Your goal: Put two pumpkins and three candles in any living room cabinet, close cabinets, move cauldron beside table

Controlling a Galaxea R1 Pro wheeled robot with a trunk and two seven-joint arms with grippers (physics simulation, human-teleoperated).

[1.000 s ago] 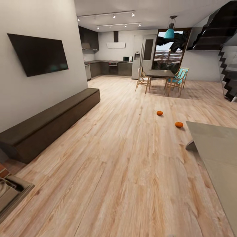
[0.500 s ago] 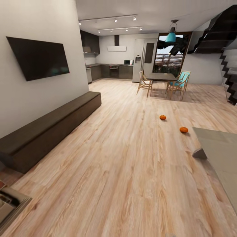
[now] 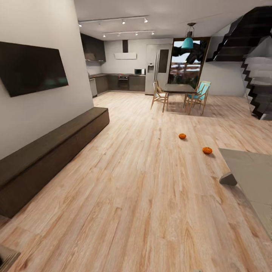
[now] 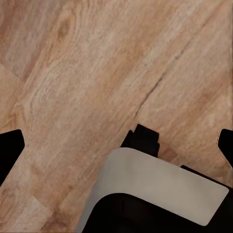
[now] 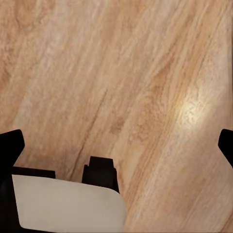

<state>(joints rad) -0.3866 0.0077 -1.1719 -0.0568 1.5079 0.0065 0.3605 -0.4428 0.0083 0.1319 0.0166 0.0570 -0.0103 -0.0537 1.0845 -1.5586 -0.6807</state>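
Two orange pumpkins lie on the wood floor in the head view, one [image 3: 182, 136] farther off and one [image 3: 207, 150] close to the corner of the low grey-topped table [image 3: 251, 170] at the right. The long dark-brown cabinet [image 3: 45, 153] runs along the left wall with its fronts shut. The candles and the cauldron are out of view. My left gripper [image 4: 116, 145] and right gripper [image 5: 118, 144] both hang open over bare floor, black fingertips [image 4: 9, 150] [image 5: 10, 145] far apart with nothing between them.
A black TV [image 3: 32, 68] hangs above the cabinet. A dining table with chairs [image 3: 180, 92] and a kitchen [image 3: 121, 81] stand at the back, a dark staircase [image 3: 260, 71] at the right. Wide wood floor [image 3: 132, 196] stretches between cabinet and table.
The whole head view has shifted: the camera moved forward and turned a little. The object at the lower left corner has slid almost out of the picture. The pumpkins stay put.
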